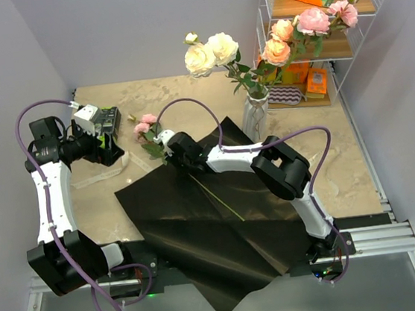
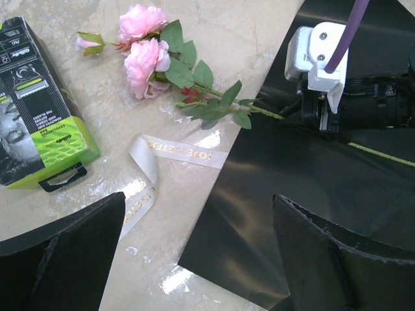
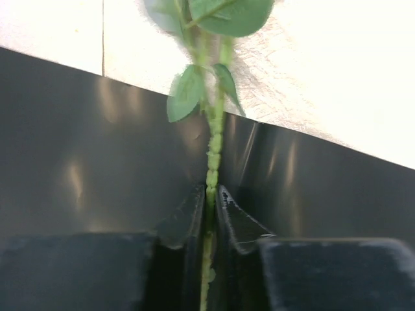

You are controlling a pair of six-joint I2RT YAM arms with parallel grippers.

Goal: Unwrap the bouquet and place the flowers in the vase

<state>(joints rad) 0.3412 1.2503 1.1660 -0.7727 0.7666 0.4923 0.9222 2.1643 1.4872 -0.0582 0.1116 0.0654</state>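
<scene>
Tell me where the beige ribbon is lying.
In the left wrist view the ribbon lies loose on the table, just below the pink roses, one end reaching the left edge of the black paper sheet.

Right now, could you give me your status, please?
Left hand open. Right hand shut on pink rose stem, on black paper. Other roses in vase. Nothing blocking.

Marbled table bears black paper, ribbon, vase, green box.
</scene>
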